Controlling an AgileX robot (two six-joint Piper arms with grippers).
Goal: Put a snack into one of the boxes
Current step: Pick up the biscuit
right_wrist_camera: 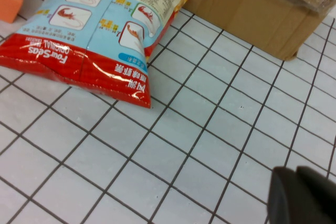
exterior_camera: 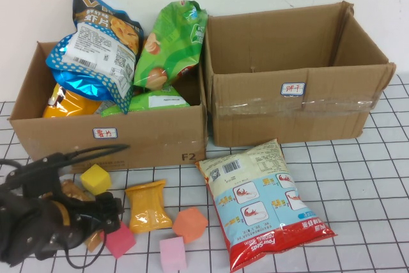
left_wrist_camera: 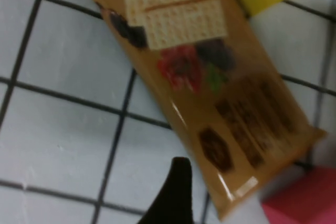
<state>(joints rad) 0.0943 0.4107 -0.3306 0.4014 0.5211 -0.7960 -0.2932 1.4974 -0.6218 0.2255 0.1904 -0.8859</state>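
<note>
The left arm hid most of the brown snack bar (left_wrist_camera: 210,82) at seven o'clock on the tabletop (exterior_camera: 358,177); only its wrist view showed most of the wrapper. The left gripper (left_wrist_camera: 173,192) hovered above it, opening unclear. The right gripper (right_wrist_camera: 302,195) appeared closed, empty, off the high view.

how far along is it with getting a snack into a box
Early. The left box already holds several snack bags; the right box looks empty. In hand: the left gripper is low over the brown snack bar, not yet gripping. The right gripper sits over bare table near the shrimp chips bag. Grasp, lift and drop remain.
</note>
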